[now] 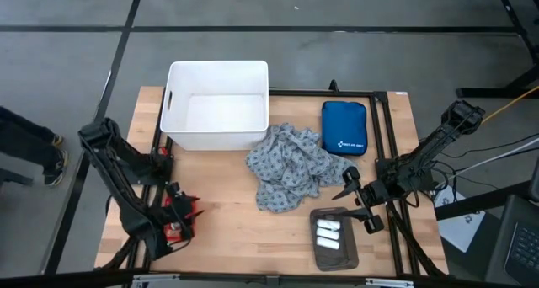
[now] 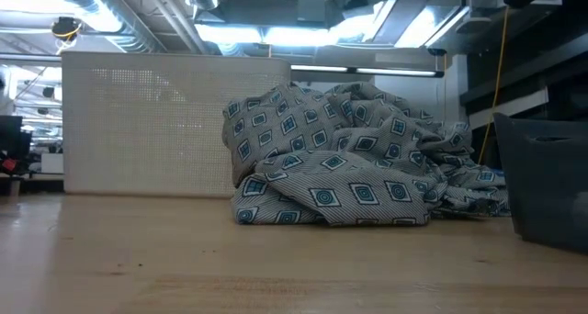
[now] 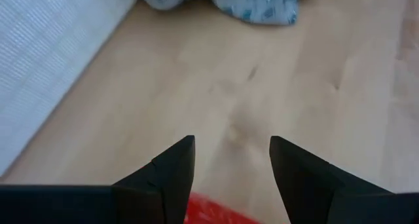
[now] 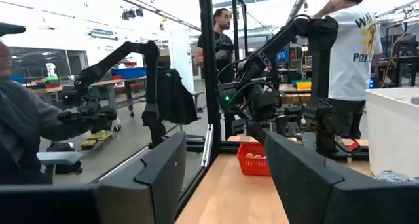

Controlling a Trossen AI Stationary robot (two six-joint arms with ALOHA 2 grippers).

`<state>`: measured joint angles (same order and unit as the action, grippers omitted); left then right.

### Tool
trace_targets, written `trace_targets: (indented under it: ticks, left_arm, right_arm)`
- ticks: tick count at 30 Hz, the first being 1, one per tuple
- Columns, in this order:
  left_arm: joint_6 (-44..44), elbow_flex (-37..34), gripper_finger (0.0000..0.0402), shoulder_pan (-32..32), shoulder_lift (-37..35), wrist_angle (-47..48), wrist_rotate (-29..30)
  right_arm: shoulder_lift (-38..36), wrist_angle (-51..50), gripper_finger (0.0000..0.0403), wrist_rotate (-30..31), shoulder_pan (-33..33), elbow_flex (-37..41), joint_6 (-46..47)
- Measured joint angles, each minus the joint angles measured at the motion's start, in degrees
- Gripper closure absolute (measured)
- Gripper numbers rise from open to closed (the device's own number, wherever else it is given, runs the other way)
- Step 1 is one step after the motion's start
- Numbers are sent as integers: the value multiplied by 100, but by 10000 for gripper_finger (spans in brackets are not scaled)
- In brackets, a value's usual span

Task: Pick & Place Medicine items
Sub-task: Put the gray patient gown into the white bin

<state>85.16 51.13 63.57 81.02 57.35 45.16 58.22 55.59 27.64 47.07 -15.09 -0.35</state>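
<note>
Medicine items (image 1: 328, 233) that we can make out are three white packets lying side by side in a dark tray (image 1: 334, 256) at the table's near edge, just in front of the grey patterned cloth (image 1: 290, 165); more may sit in the red basket (image 1: 178, 221) under the left arm, but we cannot tell what it holds. Our right gripper (image 1: 360, 197) hangs just beside the tray, jaws spread wide and empty. Our left gripper (image 3: 232, 160) hovers low over bare wood at the near left corner, likewise open with nothing between its fingers, the basket's red rim showing just beneath it. We judge the main risk on the right side: the packets lie touching, so a closing pinch could catch two at once or push one against the tray wall and flip it out. The cloth's loose folds near the tray could also snag a finger on the way to the white bin (image 1: 216, 104). The blue pouch (image 1: 344, 128) bears a white logo, too small to read; a person's shirt in the right wrist view shows partial lettering, "POL".
</note>
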Motion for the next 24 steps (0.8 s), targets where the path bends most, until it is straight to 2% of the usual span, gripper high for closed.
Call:
trace_targets:
  ticks: [4, 8, 12, 16, 24]
  left_arm:
    - [-295, 0, 206, -212, 127, -352, 583]
    - [-1201, 0, 206, -426, 148, -1143, 1142]
    - [-2240, 2, 206, -686, 148, -2012, 1377]
    - [-3398, 2, 206, -990, 148, -2969, 1322]
    - [-5567, 4, 206, -1692, 148, -4503, 259]
  right_arm:
    - [0, 2, 193, 127, 0, 0, -27]
    - [0, 4, 193, 460, 0, 0, -49]
    - [0, 7, 193, 755, 0, 0, -55]
    - [-1, 7, 193, 798, 0, 0, -56]
    - [0, 4, 193, 798, 0, 0, -169]
